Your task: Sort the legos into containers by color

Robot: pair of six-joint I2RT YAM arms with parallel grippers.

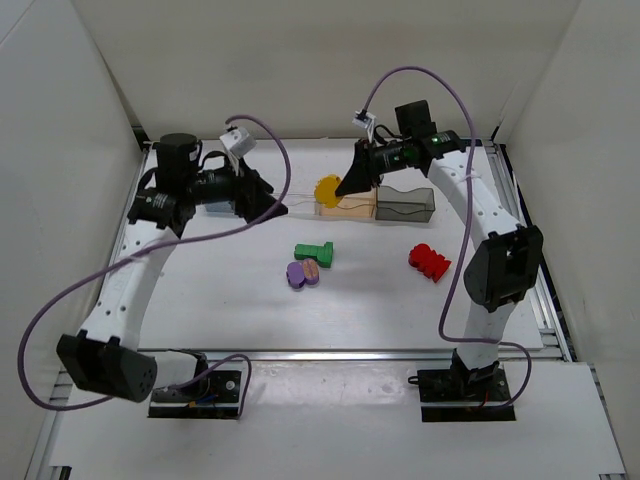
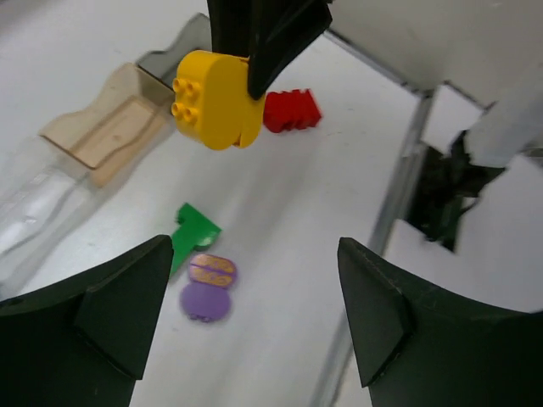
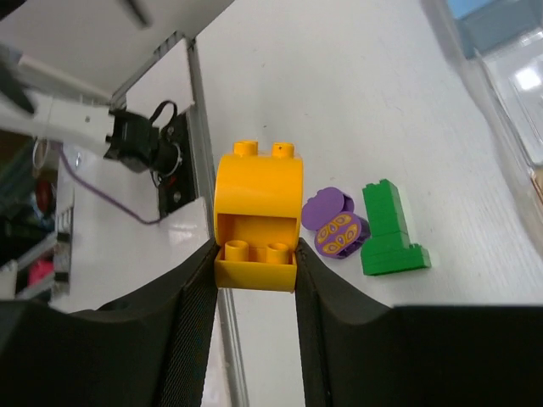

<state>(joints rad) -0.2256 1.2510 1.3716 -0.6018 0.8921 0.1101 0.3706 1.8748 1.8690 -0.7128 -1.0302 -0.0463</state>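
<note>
My right gripper (image 1: 350, 187) is shut on the yellow lego (image 1: 328, 191) and holds it in the air at the left end of the pale orange container (image 1: 348, 208); it also shows in the right wrist view (image 3: 257, 219) and the left wrist view (image 2: 214, 100). The green lego (image 1: 315, 253), the purple and pink lego (image 1: 302, 273) and the red lego (image 1: 429, 261) lie on the table. The smoky grey container (image 1: 405, 204) stands right of the orange one. My left gripper (image 1: 275, 200) is open and empty over the clear container (image 2: 34, 216). The blue container (image 3: 492, 17) is partly hidden behind my left gripper in the top external view.
White walls enclose the table on three sides. A metal rail (image 1: 540, 290) runs along the right edge. Cables loop from both arms.
</note>
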